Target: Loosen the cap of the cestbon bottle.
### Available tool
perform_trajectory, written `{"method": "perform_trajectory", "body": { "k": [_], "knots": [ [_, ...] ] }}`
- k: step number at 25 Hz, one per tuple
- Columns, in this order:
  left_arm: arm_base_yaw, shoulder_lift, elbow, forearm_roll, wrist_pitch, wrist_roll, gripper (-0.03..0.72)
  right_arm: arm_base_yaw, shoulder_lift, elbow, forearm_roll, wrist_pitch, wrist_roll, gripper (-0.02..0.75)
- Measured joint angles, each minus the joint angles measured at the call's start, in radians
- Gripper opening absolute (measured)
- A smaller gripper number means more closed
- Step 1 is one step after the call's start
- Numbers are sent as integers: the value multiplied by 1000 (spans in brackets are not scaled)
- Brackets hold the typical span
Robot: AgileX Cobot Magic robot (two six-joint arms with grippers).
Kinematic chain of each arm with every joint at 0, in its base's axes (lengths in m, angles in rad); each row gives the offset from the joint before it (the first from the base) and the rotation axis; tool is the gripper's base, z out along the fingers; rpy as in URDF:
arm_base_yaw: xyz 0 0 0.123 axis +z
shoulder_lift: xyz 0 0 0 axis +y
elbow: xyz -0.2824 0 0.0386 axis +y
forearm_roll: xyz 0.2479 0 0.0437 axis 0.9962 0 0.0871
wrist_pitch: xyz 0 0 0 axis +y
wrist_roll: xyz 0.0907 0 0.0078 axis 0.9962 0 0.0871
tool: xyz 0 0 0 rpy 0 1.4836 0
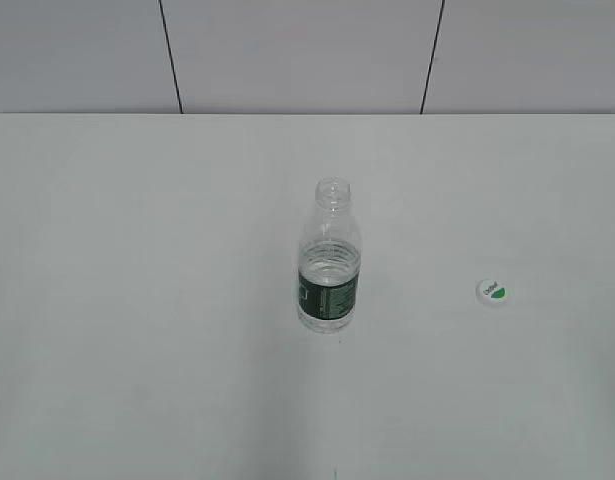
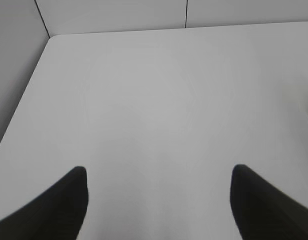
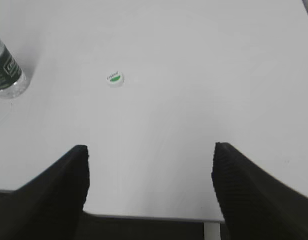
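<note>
The cestbon bottle (image 1: 329, 262) stands upright near the middle of the white table, clear with a dark green label, its threaded neck bare. Its lower part shows at the left edge of the right wrist view (image 3: 6, 72). The cap (image 1: 492, 291), white with a green patch, lies flat on the table to the bottle's right, apart from it, and shows in the right wrist view (image 3: 114, 78). My left gripper (image 2: 157, 175) is open and empty over bare table. My right gripper (image 3: 149, 152) is open and empty above the table's near edge. Neither gripper shows in the exterior view.
The white table (image 1: 137, 300) runs to a grey panelled wall (image 1: 287, 50) at the back. Its near edge (image 3: 154, 217) shows under the right gripper. The table's left edge and back corner (image 2: 48, 40) show in the left wrist view.
</note>
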Motion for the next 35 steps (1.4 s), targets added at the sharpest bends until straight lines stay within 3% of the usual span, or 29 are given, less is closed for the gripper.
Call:
{"method": "perform_trajectory", "body": {
  "k": [5, 11, 18, 20, 27, 35],
  "knots": [
    [-11, 6, 8, -8, -20, 0, 524, 0, -46, 5, -9, 1, 0, 588],
    [-111, 7, 11, -16, -20, 0, 524, 0, -46, 6, -12, 1, 0, 588],
    [-116, 10, 13, -15, -20, 1, 524, -7, -46, 6, -13, 1, 0, 588],
    [-116, 10, 13, -15, -20, 1, 524, -34, -46, 6, -13, 1, 0, 588],
    [-116, 10, 14, -15, -20, 1, 524, -244, -46, 6, -13, 1, 0, 588],
    [-116, 10, 14, -15, -20, 1, 524, -270, -46, 6, -13, 1, 0, 588]
  ]
}}
